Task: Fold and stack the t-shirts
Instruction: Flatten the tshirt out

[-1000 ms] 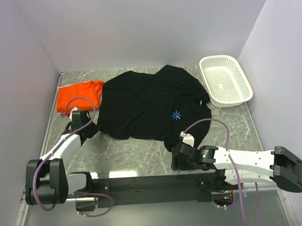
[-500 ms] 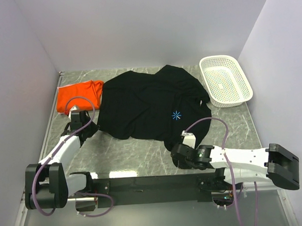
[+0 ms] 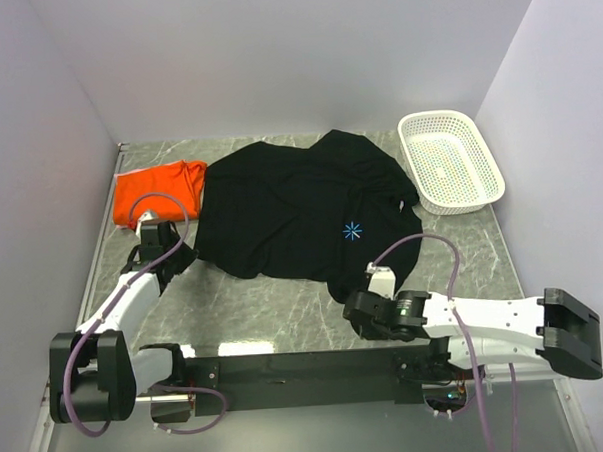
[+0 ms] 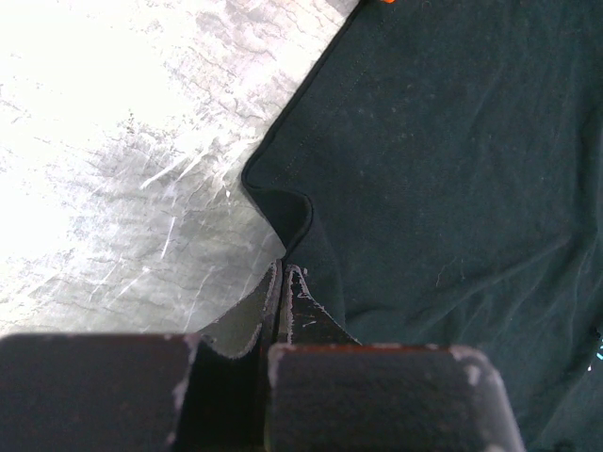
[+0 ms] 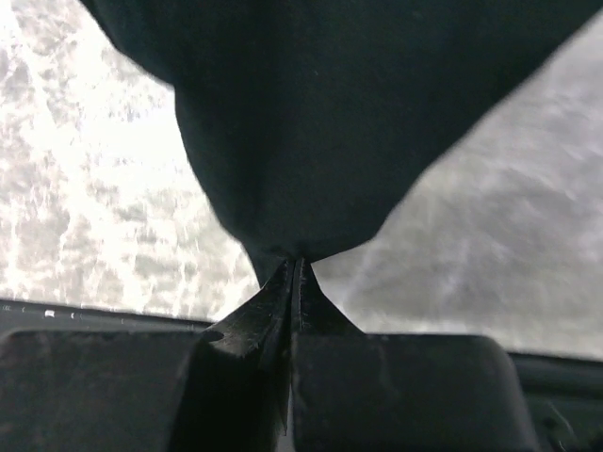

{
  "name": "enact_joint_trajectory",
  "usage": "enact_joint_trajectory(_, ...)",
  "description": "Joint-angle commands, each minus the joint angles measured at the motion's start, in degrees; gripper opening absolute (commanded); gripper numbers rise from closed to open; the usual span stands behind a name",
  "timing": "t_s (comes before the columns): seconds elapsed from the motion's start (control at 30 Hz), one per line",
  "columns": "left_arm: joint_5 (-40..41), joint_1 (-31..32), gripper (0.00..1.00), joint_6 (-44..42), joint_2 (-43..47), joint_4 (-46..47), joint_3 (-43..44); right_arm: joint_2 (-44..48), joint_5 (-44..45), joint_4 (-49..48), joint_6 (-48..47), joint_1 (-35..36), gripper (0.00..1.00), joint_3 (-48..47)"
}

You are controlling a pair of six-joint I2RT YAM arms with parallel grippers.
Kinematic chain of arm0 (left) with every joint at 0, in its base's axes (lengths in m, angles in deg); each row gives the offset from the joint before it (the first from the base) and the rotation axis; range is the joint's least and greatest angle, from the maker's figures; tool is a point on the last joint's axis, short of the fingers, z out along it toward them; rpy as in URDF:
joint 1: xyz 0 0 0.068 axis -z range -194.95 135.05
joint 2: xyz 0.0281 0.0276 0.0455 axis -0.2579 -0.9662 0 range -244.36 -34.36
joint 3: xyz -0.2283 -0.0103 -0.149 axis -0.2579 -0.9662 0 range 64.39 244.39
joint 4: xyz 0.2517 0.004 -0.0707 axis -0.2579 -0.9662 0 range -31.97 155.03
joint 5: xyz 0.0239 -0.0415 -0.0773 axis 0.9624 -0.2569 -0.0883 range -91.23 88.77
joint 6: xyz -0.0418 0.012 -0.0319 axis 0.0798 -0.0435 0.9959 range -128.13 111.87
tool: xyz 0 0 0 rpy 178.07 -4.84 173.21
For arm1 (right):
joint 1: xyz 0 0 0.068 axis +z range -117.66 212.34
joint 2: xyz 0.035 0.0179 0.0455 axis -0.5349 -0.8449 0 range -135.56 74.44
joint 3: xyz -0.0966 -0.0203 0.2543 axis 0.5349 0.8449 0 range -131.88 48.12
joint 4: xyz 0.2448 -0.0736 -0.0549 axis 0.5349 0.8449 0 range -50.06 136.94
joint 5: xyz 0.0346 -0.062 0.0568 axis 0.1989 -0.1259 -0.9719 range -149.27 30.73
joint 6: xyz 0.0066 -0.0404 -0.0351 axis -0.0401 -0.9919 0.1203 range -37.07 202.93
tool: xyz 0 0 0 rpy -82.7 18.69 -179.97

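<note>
The black t-shirt (image 3: 301, 211) lies spread over the middle of the table, its light-blue starburst mark facing up. An orange t-shirt (image 3: 155, 190) lies folded at the back left, touching the black one's sleeve. My left gripper (image 3: 186, 255) is at the black shirt's near-left edge. In the left wrist view it (image 4: 283, 273) is shut on a small curl of the black hem (image 4: 283, 212). My right gripper (image 3: 351, 306) is at the shirt's near-right corner. In the right wrist view it (image 5: 294, 266) is shut on that corner, and the black cloth (image 5: 311, 113) bunches up from the tips.
A white mesh basket (image 3: 451, 161) stands at the back right against the wall. Grey marbled tabletop (image 3: 255, 298) shows between the shirt and the black base rail at the near edge. Walls close in on the left, back and right.
My right gripper has closed on the black shirt's near-right corner, and the arm shifted slightly. My left gripper stays shut at the near-left hem, having barely moved.
</note>
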Motion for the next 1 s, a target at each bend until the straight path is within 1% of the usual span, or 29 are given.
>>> enact_joint_trajectory(0.0,-0.2,-0.32,0.01,-0.76,1.58,0.69,0.76,3.12,6.04,9.56,4.78,2.3,0.0,-5.07)
enact_joint_trajectory(0.03,-0.2,-0.23,0.01,-0.68,1.58,0.77,0.85,4.52,7.17,12.01,5.49,2.74,0.0,-5.6)
enact_joint_trajectory(0.17,-0.55,-0.23,0.01,-0.76,1.49,0.77,0.77,6.2,8.5,15.46,7.61,3.89,0.0,-6.57)
enact_joint_trajectory(0.27,-0.29,-0.23,0.0,-0.68,1.93,0.6,0.68,3.48,8.68,19.23,9.54,3.89,0.0,-6.13)
enact_joint_trajectory(0.33,0.06,-0.23,0.01,-0.68,2.28,0.42,0.68,1.47,8.68,21.6,11.03,5.29,0.0,-6.65)
enact_joint_trajectory(0.47,0.06,-0.23,0.0,-0.67,2.54,0.25,0.94,-2.67,12.01,26.44,15.33,8.63,0.0,-10.86)
enact_joint_trajectory(0.57,-0.37,-0.32,0.01,-0.76,2.28,0.42,0.85,-5.49,12.11,24.44,14.38,9.16,0.0,-11.41)
enact_joint_trajectory(0.6,-0.46,-0.23,0.01,-0.76,2.19,0.34,0.85,-5.66,11.15,22.86,13.16,9.08,0.0,-11.14)
enact_joint_trajectory(0.63,-0.46,-0.32,0.01,-0.76,2.19,0.33,0.77,-5.14,10.36,19.11,12.54,9.07,0.01,-10.88)
enact_joint_trajectory(0.67,-0.46,-0.32,0.01,-0.76,2.28,0.33,0.76,-4.53,9.57,17.15,11.66,9.07,0.13,-10.01)
enact_joint_trajectory(0.73,-0.46,-0.23,0.01,-0.76,2.37,0.34,0.68,-1.55,7.98,13.1,11.48,9.07,0.29,-8.95)
enact_joint_trajectory(0.77,-0.55,-0.23,0.01,-0.68,2.37,0.42,0.68,-0.49,7.72,12.48,11.48,9.07,0.41,-7.81)
enact_joint_trajectory(0.87,-0.9,-0.23,0.01,-0.76,2.19,0.51,0.68,2.68,7.28,11.69,12.61,9.07,0.54,-5.53)
enact_joint_trajectory(0.97,-1.25,-0.23,0.01,-0.85,2.1,0.69,0.68,3.83,6.31,9.58,12.45,8.99,0.58,-3.5)
